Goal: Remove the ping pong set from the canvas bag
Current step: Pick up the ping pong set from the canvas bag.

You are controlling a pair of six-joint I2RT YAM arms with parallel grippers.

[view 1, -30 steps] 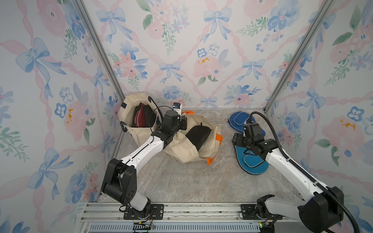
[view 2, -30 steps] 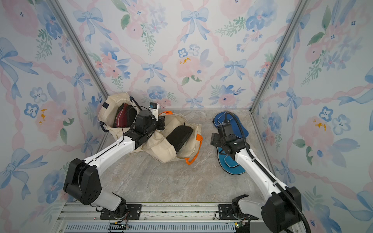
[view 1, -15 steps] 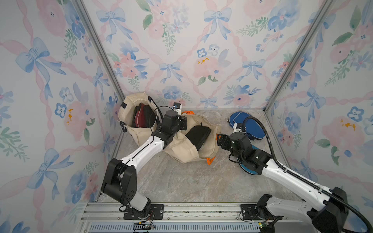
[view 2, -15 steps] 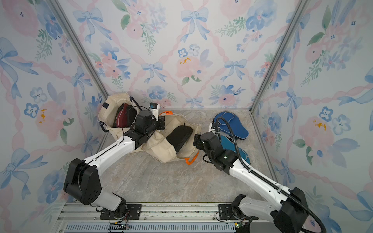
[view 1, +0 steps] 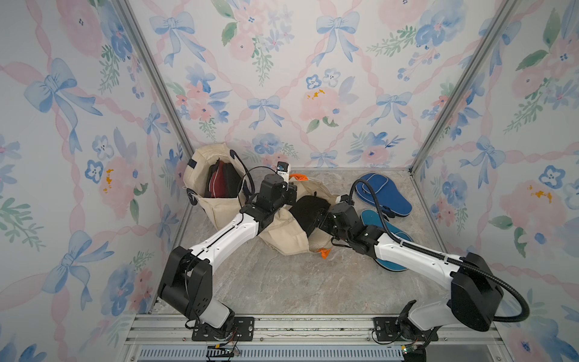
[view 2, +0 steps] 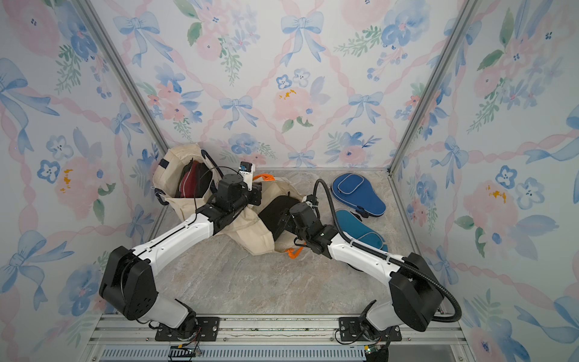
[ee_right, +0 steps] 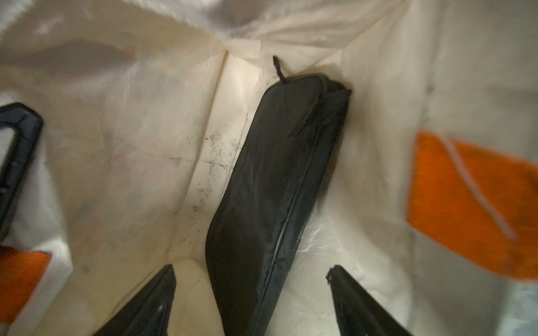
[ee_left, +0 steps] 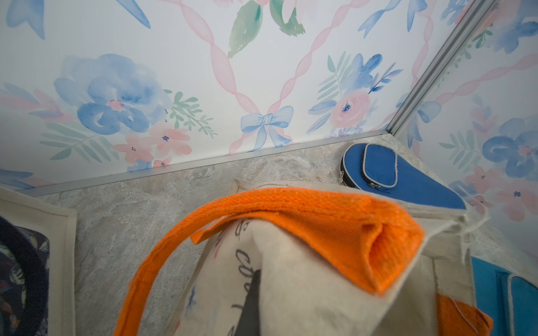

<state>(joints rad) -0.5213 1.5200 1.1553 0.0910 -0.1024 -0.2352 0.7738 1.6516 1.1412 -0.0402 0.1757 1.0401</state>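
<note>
Lying inside the canvas bag (view 1: 283,238), the black ping pong case (ee_right: 276,189) sits between the right jaws. These are spread wide either side of its near end, with gaps on both sides. The case's far end is jammed into a bag corner; the edges are blurred. The left jaws are closed on the bag rim by the orange handle (ee_left: 320,227), their tips buried in fabric. On the counter (view 1: 282,288) behind the right jaws lie a blue case (view 1: 387,194) and a teal case (view 2: 365,228), the teal one partly under the arm. A second bag (view 1: 200,175) stands beside the left jaws, its contents hard to make out.
</note>
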